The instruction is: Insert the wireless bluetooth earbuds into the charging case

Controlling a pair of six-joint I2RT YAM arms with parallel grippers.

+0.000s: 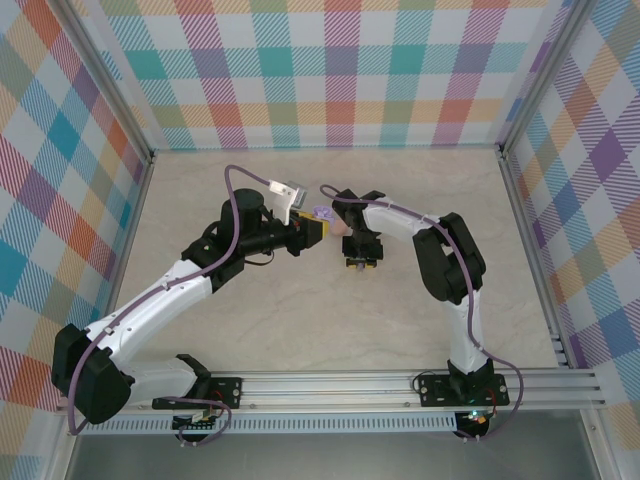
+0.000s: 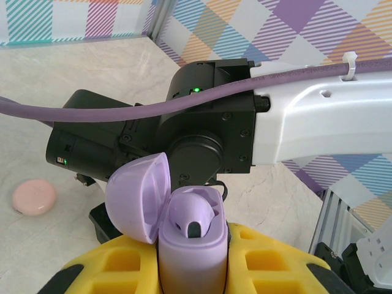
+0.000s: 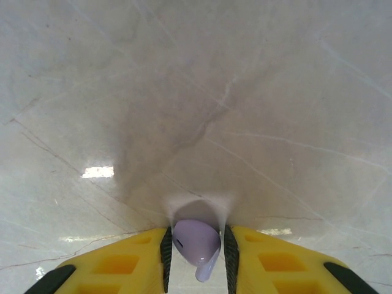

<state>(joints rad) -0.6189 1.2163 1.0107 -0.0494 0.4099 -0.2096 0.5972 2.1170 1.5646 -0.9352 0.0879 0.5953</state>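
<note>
My left gripper [image 2: 193, 257] is shut on the lilac charging case [image 2: 195, 250], held upright between its yellow fingers. The case's lid [image 2: 136, 197] hangs open to the left. One lilac earbud [image 2: 195, 214] sits in the case. From above, the charging case [image 1: 322, 213] is at the table's middle, in my left gripper [image 1: 315, 232]. My right gripper [image 3: 196, 251] is closing on a second lilac earbud [image 3: 195, 242], stem pointing back, on the marble table [image 3: 196, 92]. From above, my right gripper [image 1: 359, 264] points down just right of the case.
A pink round disc [image 2: 34, 197] lies on the table left of the case; from above the pink disc [image 1: 338, 226] sits between the two grippers. The right arm's black wrist [image 2: 202, 122] is close behind the case. Checked walls [image 1: 320, 70] enclose the table.
</note>
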